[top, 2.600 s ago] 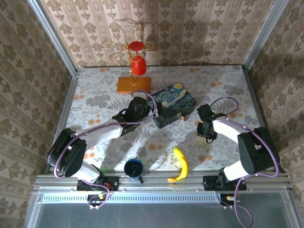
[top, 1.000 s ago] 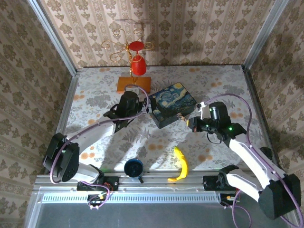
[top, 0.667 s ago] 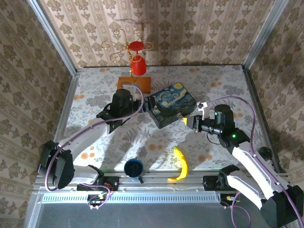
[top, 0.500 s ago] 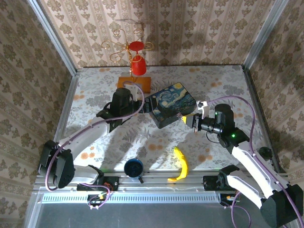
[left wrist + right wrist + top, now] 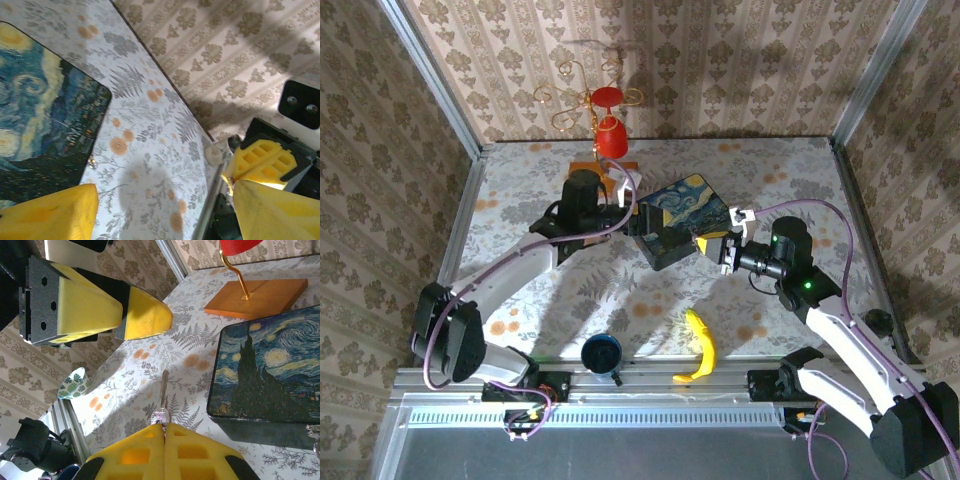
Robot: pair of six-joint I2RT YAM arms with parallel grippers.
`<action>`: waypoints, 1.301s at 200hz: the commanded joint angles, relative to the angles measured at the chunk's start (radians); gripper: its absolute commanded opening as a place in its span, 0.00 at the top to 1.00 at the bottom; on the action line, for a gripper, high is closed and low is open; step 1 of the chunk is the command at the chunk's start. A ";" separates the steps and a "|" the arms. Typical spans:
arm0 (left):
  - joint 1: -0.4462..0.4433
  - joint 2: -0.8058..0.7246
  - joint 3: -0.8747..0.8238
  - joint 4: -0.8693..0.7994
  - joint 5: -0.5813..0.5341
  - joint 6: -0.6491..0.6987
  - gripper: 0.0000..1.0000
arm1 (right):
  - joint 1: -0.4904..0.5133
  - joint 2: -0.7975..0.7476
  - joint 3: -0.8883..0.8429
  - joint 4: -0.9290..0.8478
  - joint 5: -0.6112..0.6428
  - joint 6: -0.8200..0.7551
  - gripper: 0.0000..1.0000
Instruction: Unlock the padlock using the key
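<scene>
The blue painted-print box (image 5: 682, 218) lies mid-table. The padlock (image 5: 91, 162) is a tiny brass glint hanging at the box's front edge; a silvery bit of it (image 5: 315, 434) shows by the box's front wall. My right gripper (image 5: 712, 246) hovers just off the box's front right corner, shut on the bow of the silver key (image 5: 162, 392), whose blade points forward over the table. My left gripper (image 5: 624, 190) is at the box's far left corner, open, fingers wide apart with only tablecloth between them (image 5: 165, 192). Its yellow fingers (image 5: 147, 315) face the key.
A red cup (image 5: 611, 140) hangs on a gold wire stand with a wooden base (image 5: 603, 178) just behind the left gripper. A banana (image 5: 701, 345) and a dark blue cup (image 5: 602, 352) lie near the front rail. Patterned walls close in the sides and back.
My left gripper has moved back and right to the box's far left corner, and its jaws have narrowed somewhat. My right gripper has carried the key left, closer to the box's front.
</scene>
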 commanded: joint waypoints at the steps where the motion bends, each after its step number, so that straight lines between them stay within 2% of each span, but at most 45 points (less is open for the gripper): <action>1: -0.023 0.032 0.045 0.008 0.088 0.001 0.30 | 0.015 0.003 -0.008 0.037 -0.004 -0.004 1.00; 63: -0.088 0.115 0.096 0.011 0.137 0.003 0.35 | 0.034 0.013 -0.003 0.036 0.041 -0.006 1.00; 91: -0.078 0.105 0.063 0.032 0.114 0.012 0.30 | 0.038 0.025 0.015 0.009 0.063 0.003 1.00; 127: -0.074 0.065 -0.022 0.133 0.101 0.062 0.29 | 0.060 0.044 0.074 -0.072 0.136 0.046 1.00; 164: -0.083 -0.001 -0.153 0.298 -0.019 0.164 0.32 | 0.112 0.081 0.148 -0.161 0.240 0.141 1.00; 192: -0.144 -0.047 -0.238 0.393 -0.210 0.346 0.33 | 0.151 0.097 0.178 -0.178 0.310 0.217 1.00; 212: -0.191 -0.068 -0.335 0.595 -0.329 0.450 0.33 | 0.171 0.097 0.183 -0.160 0.346 0.265 1.00; 239: -0.207 -0.053 -0.435 0.889 -0.333 0.497 0.35 | 0.191 0.101 0.203 -0.159 0.380 0.308 1.00; 260: -0.215 -0.038 -0.435 0.907 -0.331 0.518 0.35 | 0.211 0.101 0.222 -0.167 0.397 0.310 1.00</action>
